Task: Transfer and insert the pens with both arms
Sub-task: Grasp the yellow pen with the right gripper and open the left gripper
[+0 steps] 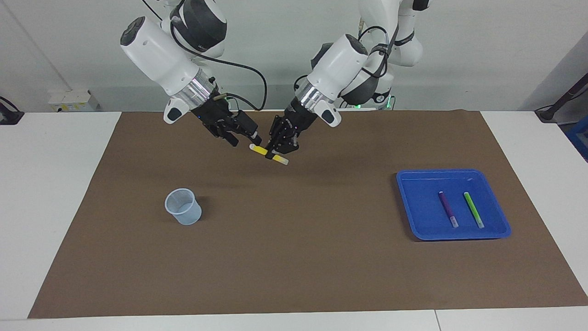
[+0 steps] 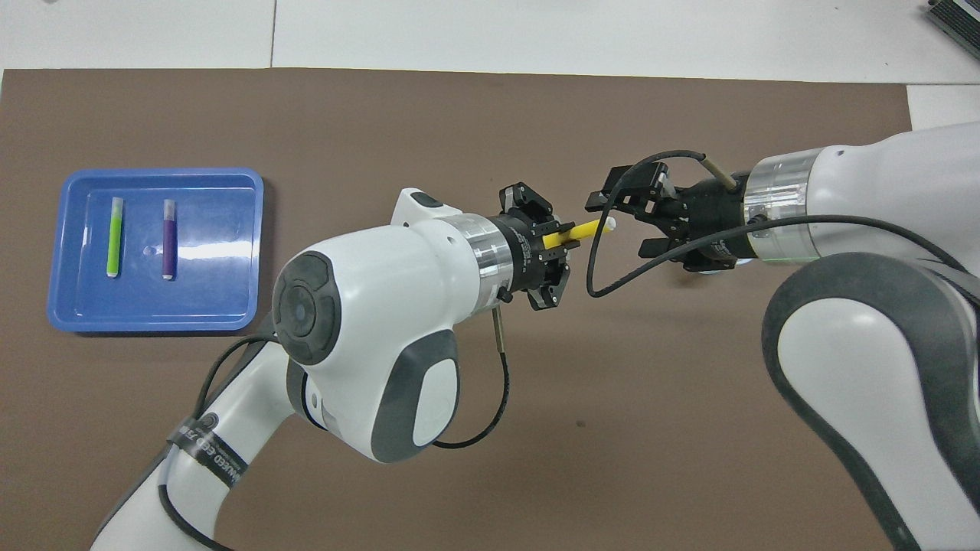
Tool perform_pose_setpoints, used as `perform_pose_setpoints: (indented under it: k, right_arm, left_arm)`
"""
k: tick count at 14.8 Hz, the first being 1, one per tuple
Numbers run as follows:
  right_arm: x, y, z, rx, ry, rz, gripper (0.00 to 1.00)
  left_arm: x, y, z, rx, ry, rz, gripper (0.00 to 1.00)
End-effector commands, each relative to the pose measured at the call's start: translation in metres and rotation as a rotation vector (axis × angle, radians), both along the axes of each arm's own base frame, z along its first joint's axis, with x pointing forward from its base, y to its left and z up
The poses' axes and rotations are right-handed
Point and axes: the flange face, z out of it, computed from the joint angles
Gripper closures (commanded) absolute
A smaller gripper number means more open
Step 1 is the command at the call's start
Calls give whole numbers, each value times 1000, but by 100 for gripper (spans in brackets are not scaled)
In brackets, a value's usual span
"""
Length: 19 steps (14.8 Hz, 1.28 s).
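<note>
While left end effector (image 1: 272, 153) clamps yellow pen (image 1: 268, 154), right end effector (image 1: 248, 138) agape

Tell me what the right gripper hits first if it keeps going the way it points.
Most likely the yellow pen: the open right gripper points at its free end, held out by the shut left gripper. Depth isn't certain.

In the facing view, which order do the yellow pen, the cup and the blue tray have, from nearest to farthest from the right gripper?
1. yellow pen, held by the left gripper, beside the right gripper.
2. cup, toward the right arm's end.
3. blue tray, toward the left arm's end.
</note>
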Motion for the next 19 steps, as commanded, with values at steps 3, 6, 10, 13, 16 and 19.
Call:
perform_pose_setpoints:
  k: [3, 6, 10, 13, 16, 19]
  right_arm:
    - [3, 1, -1, 9, -49, 49, 9]
    - [3, -4, -3, 6, -47, 63, 26]
    - [-2, -5, -7, -5, -26, 78, 27]
    - [-3, -5, -7, -8, -19, 84, 39]
    - [-3, -6, -7, -10, -24, 90, 50]
    - [-3, -7, -7, -10, -27, 91, 55]
  left_arm:
    - [-19, -13, -6, -17, -19, 5, 90]
    - [-17, -12, -5, -27, -34, 19, 90]
    - [-17, -12, -4, -34, -41, 26, 90]
    - [-14, -10, -4, -43, -58, 42, 90]
    - [-13, -8, -5, -46, -66, 52, 90]
    - [-14, -8, -8, -44, -68, 55, 90]
